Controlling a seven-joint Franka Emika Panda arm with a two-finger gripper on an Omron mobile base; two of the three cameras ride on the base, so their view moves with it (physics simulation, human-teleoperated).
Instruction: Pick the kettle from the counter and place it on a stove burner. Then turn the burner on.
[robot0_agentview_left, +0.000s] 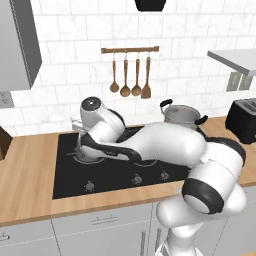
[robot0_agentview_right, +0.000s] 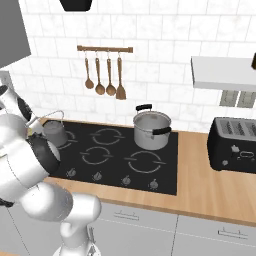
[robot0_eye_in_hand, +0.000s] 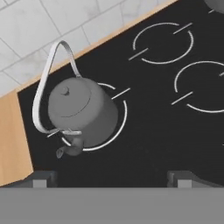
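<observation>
Fingers (robot0_eye_in_hand: 43, 178) spread wide, holding nothing, touching nothing, above black cooktop (robot0_eye_in_hand: 148, 144). Kettle (robot0_eye_in_hand: 81, 111) standing upright on ringed stove burner (robot0_eye_in_hand: 118, 127) at back corner of cooktop, near counter (robot0_eye_in_hand: 13, 135), apart from both fingertips. Handle arched over lid, spout toward fingers. Silver pot (robot0_agentview_right: 151, 129) on far side of cooktop.

kettle (robot0_agentview_left: 80, 145) (mostly) behind arm

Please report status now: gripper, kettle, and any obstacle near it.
Gripper open, holding nothing, above the cooktop. Kettle upright on a burner ring. Silver pot sits apart, not in the way.
</observation>
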